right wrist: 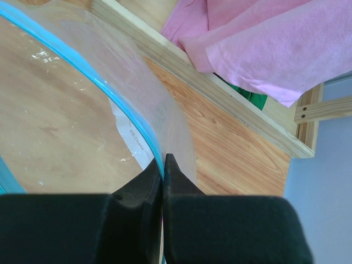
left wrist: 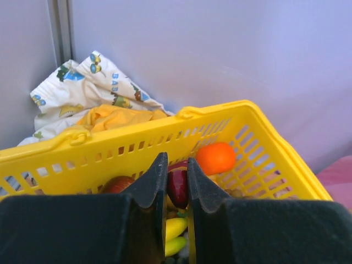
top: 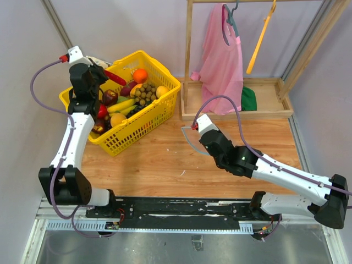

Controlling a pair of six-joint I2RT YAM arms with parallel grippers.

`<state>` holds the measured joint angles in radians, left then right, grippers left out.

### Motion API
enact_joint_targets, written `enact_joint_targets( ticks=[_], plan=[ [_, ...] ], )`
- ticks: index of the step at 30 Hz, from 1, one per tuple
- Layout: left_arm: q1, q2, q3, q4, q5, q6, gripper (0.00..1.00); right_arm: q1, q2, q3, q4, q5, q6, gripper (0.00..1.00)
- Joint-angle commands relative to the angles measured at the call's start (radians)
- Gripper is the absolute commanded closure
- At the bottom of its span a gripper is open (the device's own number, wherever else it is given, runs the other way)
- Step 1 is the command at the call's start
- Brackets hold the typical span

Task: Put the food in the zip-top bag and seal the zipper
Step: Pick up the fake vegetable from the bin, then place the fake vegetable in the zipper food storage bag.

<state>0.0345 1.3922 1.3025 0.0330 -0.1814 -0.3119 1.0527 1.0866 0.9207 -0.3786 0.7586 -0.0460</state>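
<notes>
At the left end effector (left wrist: 176,160), raised over the yellow basket (left wrist: 258,118): fingers pinched on a dark red piece of food (left wrist: 177,190), with an orange (left wrist: 215,158) beyond it in the basket. Rest of the food (top: 129,99) heaped in that basket at the far left of the desk (top: 165,165). At the right end effector (right wrist: 163,162): clamped tight on the zipper (right wrist: 99,82) of the zip-top bag (right wrist: 55,126), mouth bowed open, clear film over the wood near the wooden rack base (right wrist: 220,96) and a pink garment (right wrist: 264,44).
</notes>
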Motion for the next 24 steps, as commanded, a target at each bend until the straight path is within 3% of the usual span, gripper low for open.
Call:
enact_joint_targets(
  ticks=[1, 13, 24],
  plan=[
    [-0.038, -0.077, -0.023, -0.007, 0.010, 0.027, 1.00, -0.010, -0.006, 0.019, -0.018, -0.006, 0.032, 0.99],
    [-0.227, -0.241, -0.025, -0.123, 0.080, 0.016, 1.00, -0.010, -0.014, 0.038, -0.020, -0.051, 0.053, 0.99],
    [-0.410, -0.325, -0.103, -0.113, 0.124, -0.070, 1.00, -0.014, 0.001, 0.063, -0.020, -0.118, 0.095, 0.99]
  ],
)
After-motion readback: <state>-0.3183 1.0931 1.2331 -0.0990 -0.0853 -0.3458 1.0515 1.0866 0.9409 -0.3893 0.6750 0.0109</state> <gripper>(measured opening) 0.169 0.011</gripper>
